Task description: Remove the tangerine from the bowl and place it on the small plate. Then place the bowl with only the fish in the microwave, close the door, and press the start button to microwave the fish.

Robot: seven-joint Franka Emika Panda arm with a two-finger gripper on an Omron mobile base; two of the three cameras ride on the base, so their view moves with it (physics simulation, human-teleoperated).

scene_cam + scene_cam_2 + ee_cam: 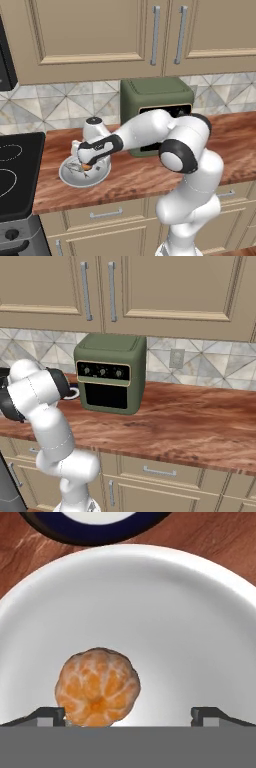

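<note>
Item, wide shallow grey-white bowl (165,627): on the wooden counter (150,175), left of the olive-green countertop oven (111,373).

Item, small navy plate with pale ring (95,529): just beyond the bowl's far rim.

Item, two-finger gripper (129,714): jaws spread wide, low over the bowl.

Item, tiny peeled orange tangerine (97,687): inside the bowl, beside one fingertip (off-centre). Advice: centre it between the fingers before closing.

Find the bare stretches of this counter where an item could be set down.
Free: the counter right of the green oven, and the strip along its front edge. Crowded: the left end, where the bowl sits with the tangerine, the plate just beyond.
</note>
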